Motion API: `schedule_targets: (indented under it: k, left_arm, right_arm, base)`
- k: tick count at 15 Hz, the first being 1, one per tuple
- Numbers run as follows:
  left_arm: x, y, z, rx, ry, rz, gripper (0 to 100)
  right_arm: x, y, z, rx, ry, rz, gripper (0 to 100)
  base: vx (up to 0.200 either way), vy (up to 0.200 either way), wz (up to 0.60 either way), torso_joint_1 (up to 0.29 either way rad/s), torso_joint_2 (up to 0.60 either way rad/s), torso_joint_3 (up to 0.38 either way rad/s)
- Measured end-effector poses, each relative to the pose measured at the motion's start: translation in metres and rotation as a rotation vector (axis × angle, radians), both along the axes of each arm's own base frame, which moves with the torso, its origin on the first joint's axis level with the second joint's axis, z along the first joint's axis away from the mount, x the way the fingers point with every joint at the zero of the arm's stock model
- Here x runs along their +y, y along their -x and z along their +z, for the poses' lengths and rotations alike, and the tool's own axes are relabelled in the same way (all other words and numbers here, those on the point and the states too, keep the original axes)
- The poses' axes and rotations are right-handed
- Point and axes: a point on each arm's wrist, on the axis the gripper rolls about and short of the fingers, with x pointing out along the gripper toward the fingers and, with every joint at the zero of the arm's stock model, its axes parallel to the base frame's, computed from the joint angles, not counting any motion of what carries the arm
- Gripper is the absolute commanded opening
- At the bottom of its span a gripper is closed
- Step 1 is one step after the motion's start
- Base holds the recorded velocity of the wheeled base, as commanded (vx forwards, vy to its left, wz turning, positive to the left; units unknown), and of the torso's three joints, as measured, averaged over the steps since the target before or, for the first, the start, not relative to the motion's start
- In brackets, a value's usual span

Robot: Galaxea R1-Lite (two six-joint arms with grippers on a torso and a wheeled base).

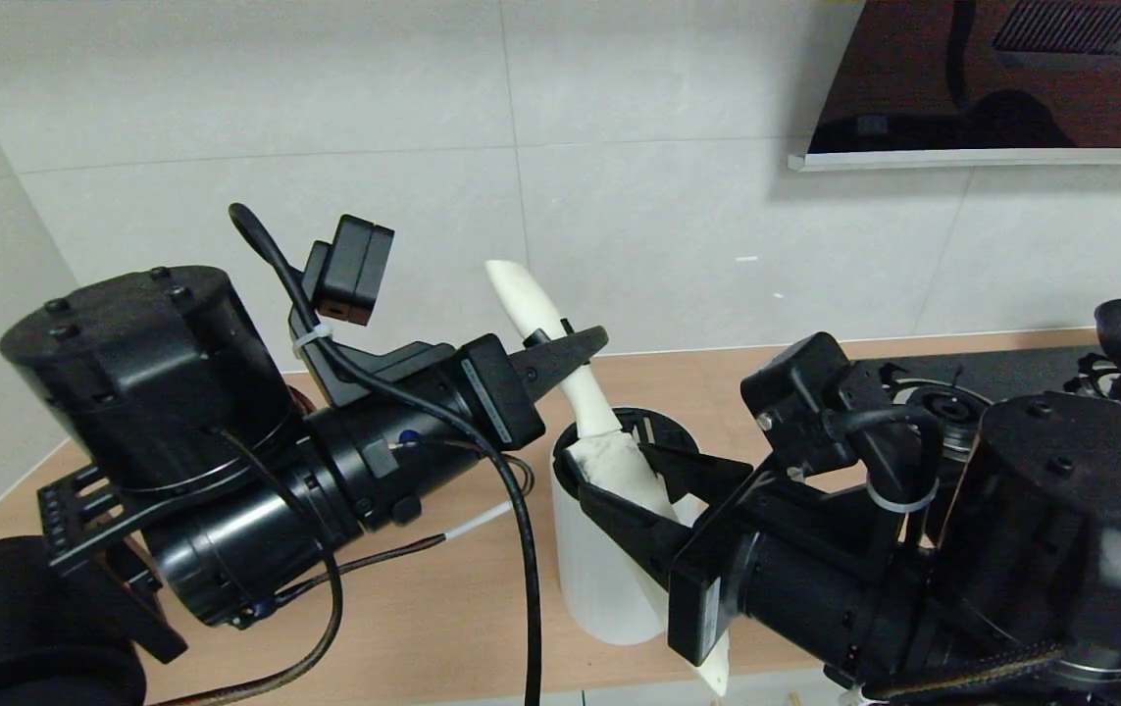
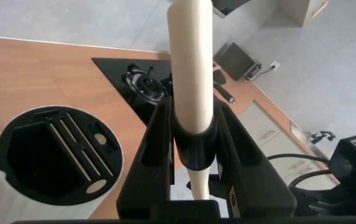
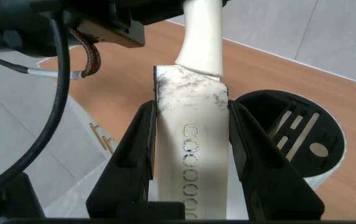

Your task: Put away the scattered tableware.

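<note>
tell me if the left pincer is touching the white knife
Touching: in the left wrist view the left pincer clamps the white knife by its handle on both sides, with no gap.

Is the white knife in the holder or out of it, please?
Out: the left gripper and right gripper hold the knife clear of the holder, whose slots look empty.
</note>
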Motion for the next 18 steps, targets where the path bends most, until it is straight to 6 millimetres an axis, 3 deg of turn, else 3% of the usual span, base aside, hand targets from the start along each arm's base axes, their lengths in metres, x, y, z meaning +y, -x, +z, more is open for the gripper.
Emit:
schedule_targets:
  k: [1,10,15,18]
  left_arm:
    - [0.0,0.0,0.0,0.0,-0.001,0.0,0]
    - [-0.004,-0.002,0.009,-0.005,-0.034,0.075,0]
    - [-0.009,-0.021,0.062,-0.119,-0.134,0.358,0]
    - [-0.012,-0.028,0.068,-0.216,-0.265,0.556,0]
  right_arm:
    - [0.0,0.0,0.0,0.0,0.0,-0.003,100]
    - [-0.011,-0.002,0.007,-0.001,-0.002,-0.027,100]
    - [-0.071,-0.012,0.037,0.064,0.042,-0.149,100]
    - [-0.096,-0.014,0.053,0.049,0.012,-0.209,100]
  base:
    - [0.0,0.0,0.0,0.0,0.0,0.0]
    - [0.0,0.0,0.0,0.0,0.0,0.0]
    - [0.0,0.0,0.0,0.0,0.0,0.0]
    - [0.0,0.0,0.0,0.0,0.0,0.0]
